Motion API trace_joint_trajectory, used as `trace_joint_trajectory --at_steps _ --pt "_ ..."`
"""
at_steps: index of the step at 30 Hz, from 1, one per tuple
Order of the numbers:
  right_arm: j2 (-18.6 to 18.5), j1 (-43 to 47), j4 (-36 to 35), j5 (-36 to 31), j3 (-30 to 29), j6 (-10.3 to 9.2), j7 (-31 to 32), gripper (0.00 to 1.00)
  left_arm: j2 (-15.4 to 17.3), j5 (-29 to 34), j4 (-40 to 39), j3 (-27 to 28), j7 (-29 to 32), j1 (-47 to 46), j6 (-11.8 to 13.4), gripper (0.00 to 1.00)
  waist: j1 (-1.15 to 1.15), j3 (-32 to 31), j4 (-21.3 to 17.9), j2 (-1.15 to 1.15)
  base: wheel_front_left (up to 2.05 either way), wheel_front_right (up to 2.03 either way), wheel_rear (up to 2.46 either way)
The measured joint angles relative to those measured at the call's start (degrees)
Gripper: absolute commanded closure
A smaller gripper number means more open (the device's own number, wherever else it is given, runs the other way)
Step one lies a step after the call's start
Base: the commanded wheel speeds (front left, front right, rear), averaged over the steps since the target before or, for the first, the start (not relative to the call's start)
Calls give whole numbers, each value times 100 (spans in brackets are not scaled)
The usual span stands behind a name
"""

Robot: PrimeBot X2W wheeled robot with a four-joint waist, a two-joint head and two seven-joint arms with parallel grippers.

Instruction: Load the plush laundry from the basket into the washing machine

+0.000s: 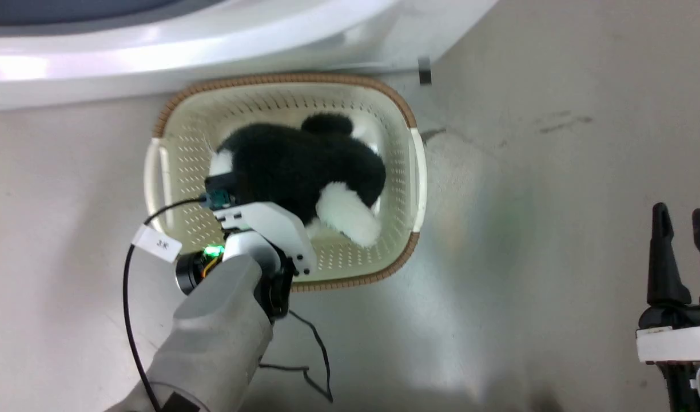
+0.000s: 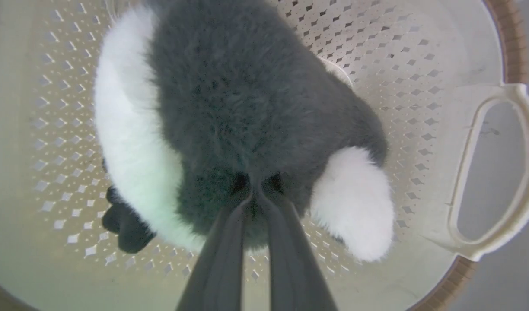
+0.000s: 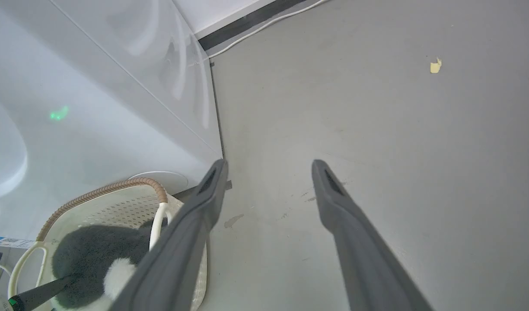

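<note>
LAUNDRY PICKUP: The robot's left end effector [image 2: 256, 192] reaches down into the basket [image 1: 178, 171]. Its two dark fingers [image 2: 221, 259] are drawn together, tips sunk in the black fur of the plush laundry [image 1: 304, 166] and pinching a tuft between them. The toy sits inside the basket and takes up much of its middle. It is mostly black, with a white limb [image 1: 350, 214] stretched toward the near rim.

The cream basket is edged in brown woven-look trim [image 1: 287, 77] and has a white handle [image 1: 420, 177] on each side. It stands on the grey floor [image 1: 527, 229], its far rim just beside the base of the white washing machine [image 1: 155, 51].

The left arm's pale forearm [image 1: 224, 320] rises from the lower left of the head view. A green light [image 1: 214, 250] glows at the wrist, and a black cable [image 1: 127, 297] carrying a white tag [image 1: 156, 244] loops beside it.

The right end effector [image 3: 269, 163] hangs well apart from the basket, over the floor at the lower right of the head view, its fingers spread and holding nothing. In the right wrist view a small yellowish scrap [image 3: 435, 65] lies on the floor beyond it.
</note>
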Motion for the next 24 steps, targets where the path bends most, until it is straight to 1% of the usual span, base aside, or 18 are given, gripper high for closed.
trace_joint_trajectory --at_steps 3,8,15,20,22,24 --pt "2 -4 103 -65 25 0 32 0 0 -81 -29 -91 -63 128 -34 100 0 -253 63 0 0 0 0" --pt "27 -3 272 -116 76 0 73 0 0 -144 -49 -197 -244 274 -169 100 0 -716 175 0 0 0 0" --pt "190 23 561 -189 143 0 91 0 3 -137 -90 -197 -519 534 -304 100 0 -1409 295 0 0 0 0" --pt "292 148 714 -258 168 0 99 0 64 -108 -324 12 -557 837 -320 100 -1 -1895 364 0 0 0 0" --pt "322 212 755 -274 158 0 100 0 142 15 -603 193 -557 995 -310 100 -1 -2081 391 0 0 0 0" --pt "356 258 795 -276 144 0 99 0 230 169 -927 400 -573 1183 -245 100 -1 -2257 420 0 0 0 0"
